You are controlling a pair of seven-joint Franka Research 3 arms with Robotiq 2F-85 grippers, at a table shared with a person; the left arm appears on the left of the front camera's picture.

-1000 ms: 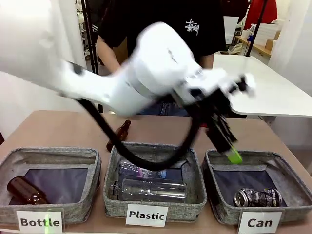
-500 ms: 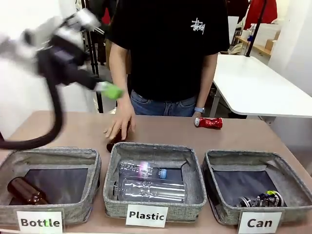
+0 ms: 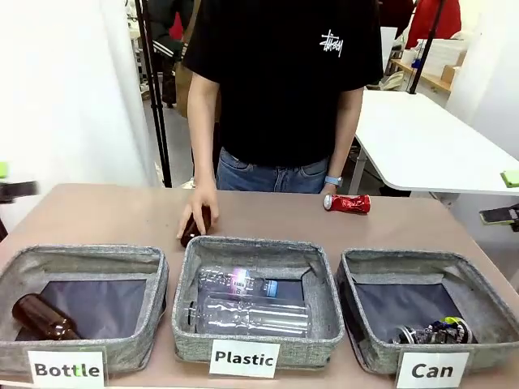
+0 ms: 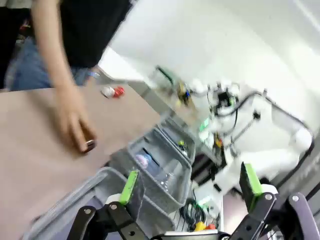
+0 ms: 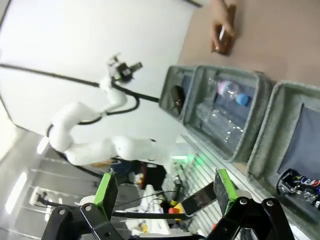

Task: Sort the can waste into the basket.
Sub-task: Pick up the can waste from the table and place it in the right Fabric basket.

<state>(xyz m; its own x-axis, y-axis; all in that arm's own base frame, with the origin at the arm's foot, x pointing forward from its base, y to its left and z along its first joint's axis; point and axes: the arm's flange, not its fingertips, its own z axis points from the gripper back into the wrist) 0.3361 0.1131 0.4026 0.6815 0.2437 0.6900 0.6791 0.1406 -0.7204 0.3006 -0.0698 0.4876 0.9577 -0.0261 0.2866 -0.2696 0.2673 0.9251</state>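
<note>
The shiny red can lies on its side on the table behind the grey "Can" basket; it is also small in the left wrist view. The dark can lies inside that basket at its front right, and it appears in the right wrist view too. My left gripper is at the far left edge, open and holding nothing. My right gripper is at the far right edge, open with nothing in it.
A person stands at the far side, with a hand on a brown bottle behind the "Plastic" basket. That basket holds clear bottles. The "Bottle" basket holds a brown bottle.
My left arm has swung from above the "Can" basket to the far left edge. The dark can has shifted to the right in the basket. The person's hand has reached the brown bottle.
</note>
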